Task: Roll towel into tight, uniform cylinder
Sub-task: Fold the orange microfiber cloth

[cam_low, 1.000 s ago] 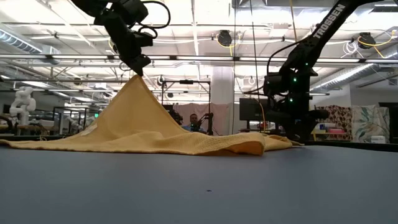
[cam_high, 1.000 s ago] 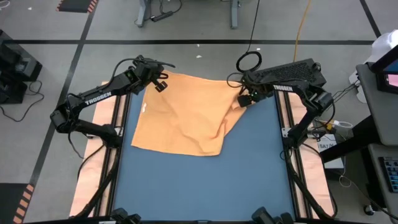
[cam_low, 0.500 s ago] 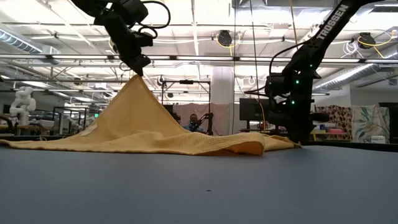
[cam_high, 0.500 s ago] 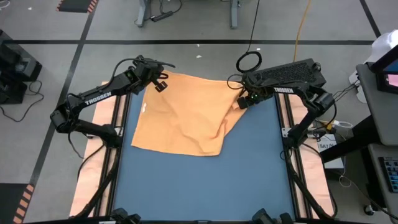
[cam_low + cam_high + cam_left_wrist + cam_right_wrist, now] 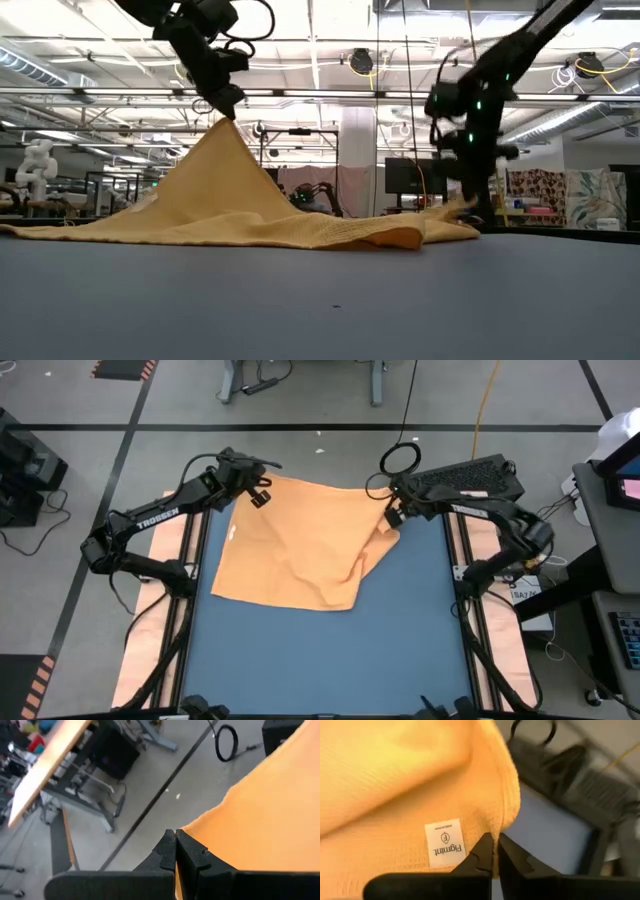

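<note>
Towel fabric, orange-yellow and plain, lies spread over the far half of the blue table, rumpled, with its near edge running across the middle of the tabletop. The left gripper is clamped tight on the towel's far left corner and holds it raised, so in the low view the cloth climbs from the table in a steep peak to the gripper. The left wrist view shows the two dark fingers pressed together with the towel's edge caught between them. The right gripper stands at the towel's far right corner, its fingers closed together on the cloth's edge just beside a small white tag printed with a brand name. In the low view that corner lies only slightly lifted off the table under the right gripper. A folded ridge of cloth runs along the towel's right side between the right corner and the near edge. Beyond the table's far edge a black cable loop lies on the floor.
</note>
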